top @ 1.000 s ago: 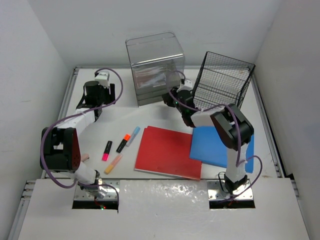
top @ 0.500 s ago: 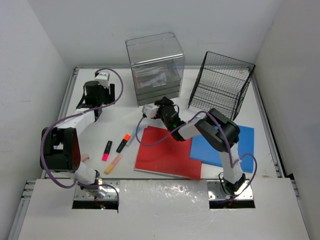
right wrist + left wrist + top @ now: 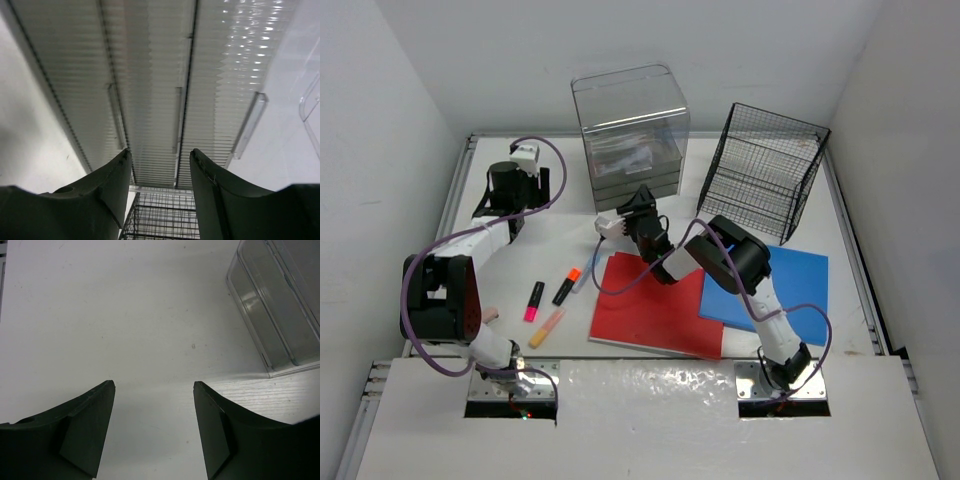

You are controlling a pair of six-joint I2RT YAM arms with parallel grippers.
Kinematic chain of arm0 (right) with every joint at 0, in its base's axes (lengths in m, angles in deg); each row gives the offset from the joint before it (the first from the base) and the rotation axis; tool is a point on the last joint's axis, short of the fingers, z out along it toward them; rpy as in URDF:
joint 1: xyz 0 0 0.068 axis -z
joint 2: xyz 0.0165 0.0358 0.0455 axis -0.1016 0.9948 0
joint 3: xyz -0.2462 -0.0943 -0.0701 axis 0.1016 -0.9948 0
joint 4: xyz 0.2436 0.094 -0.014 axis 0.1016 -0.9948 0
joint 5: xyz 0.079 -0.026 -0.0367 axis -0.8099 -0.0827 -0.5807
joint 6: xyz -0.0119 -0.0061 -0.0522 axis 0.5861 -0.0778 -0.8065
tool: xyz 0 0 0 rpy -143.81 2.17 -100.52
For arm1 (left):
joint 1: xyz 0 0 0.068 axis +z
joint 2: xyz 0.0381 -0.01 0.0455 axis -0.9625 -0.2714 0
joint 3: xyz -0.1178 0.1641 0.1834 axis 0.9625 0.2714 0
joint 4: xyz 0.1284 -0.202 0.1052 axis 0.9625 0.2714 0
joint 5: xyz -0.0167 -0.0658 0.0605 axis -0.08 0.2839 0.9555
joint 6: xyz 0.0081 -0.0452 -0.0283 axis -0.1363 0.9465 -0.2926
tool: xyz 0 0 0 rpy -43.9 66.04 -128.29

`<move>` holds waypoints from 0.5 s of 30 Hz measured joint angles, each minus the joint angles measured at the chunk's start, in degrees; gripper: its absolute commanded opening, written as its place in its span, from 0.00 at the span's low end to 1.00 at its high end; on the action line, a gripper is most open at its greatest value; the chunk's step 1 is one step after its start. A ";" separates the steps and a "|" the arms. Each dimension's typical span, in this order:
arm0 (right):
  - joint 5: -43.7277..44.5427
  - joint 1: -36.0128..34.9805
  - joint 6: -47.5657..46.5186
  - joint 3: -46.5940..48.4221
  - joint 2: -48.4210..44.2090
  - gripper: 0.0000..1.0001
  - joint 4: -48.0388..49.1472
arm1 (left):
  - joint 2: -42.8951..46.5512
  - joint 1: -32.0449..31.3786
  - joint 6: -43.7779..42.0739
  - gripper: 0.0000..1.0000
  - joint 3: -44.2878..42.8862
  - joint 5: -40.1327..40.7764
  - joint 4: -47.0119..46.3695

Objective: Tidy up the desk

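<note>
The desk (image 3: 560, 215) is smooth matt white. At twelve o'clock the drawer unit (image 3: 630, 130) is clear glossy plastic (its fronts finely ribbed, seen close). At two o'clock the basket (image 3: 765, 165) is black wire mesh. The left gripper (image 3: 154, 385) has matt black fingers (image 3: 85, 425).

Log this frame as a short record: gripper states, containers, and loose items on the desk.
left gripper: open, empty, over bare desk, far left
right gripper: open, empty, facing the drawer unit front
containers: drawer unit and wire basket, both at the far edge
flat items: red book, blue book to its right
markers: at least four, loose, left of the red book
</note>
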State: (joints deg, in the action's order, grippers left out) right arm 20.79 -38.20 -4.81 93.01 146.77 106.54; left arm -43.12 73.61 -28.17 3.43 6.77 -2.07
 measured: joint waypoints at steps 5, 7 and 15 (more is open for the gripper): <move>0.81 0.00 -1.92 0.90 1.20 0.48 -1.18 | -0.09 0.00 -0.02 0.62 0.00 0.20 0.02; 0.96 0.00 -2.36 2.40 1.75 0.48 -1.57 | -0.26 0.02 -0.02 0.62 0.00 0.70 0.04; 1.84 0.00 -3.78 6.05 2.71 0.46 -1.68 | -0.35 0.02 -0.17 0.62 0.00 1.46 0.17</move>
State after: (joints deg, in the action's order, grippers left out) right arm 22.63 -38.20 -8.59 99.07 149.48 104.86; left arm -43.47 73.63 -28.34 3.43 8.23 -1.89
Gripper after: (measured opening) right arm 0.469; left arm 0.620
